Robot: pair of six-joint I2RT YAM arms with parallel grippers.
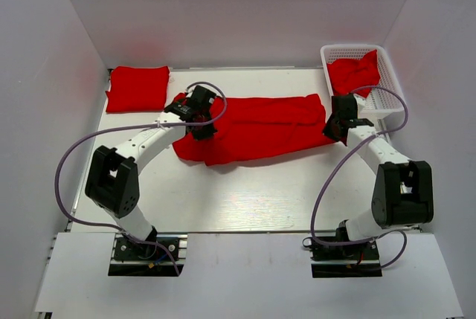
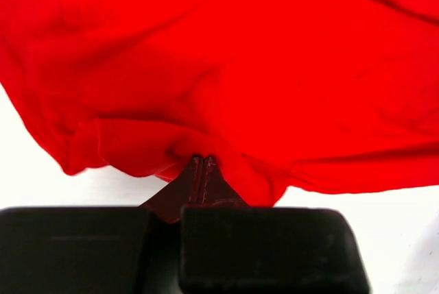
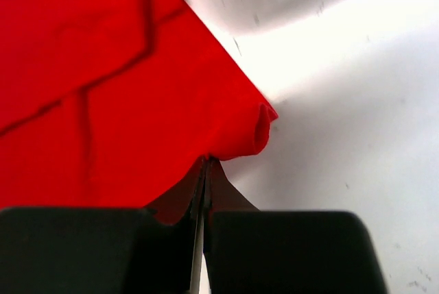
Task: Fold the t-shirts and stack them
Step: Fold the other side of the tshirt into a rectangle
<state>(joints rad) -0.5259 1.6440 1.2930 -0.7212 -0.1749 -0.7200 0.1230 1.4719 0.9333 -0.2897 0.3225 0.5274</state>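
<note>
The left gripper (image 2: 203, 165) and right gripper (image 3: 207, 165) each pinch an end of the spread shirt (image 1: 260, 129) left of the basket (image 1: 349, 49). A crumpled shirt (image 1: 353, 73) lies in the basket, and a folded shirt (image 1: 137, 88) lies far left of it.

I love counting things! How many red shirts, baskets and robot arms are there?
Red t-shirts: 3 (folded t-shirt, spread t-shirt, crumpled t-shirt); the folded one may hide more beneath
White basket: 1
Robot arms: 2 (left arm, right arm)
Total: 6
</note>
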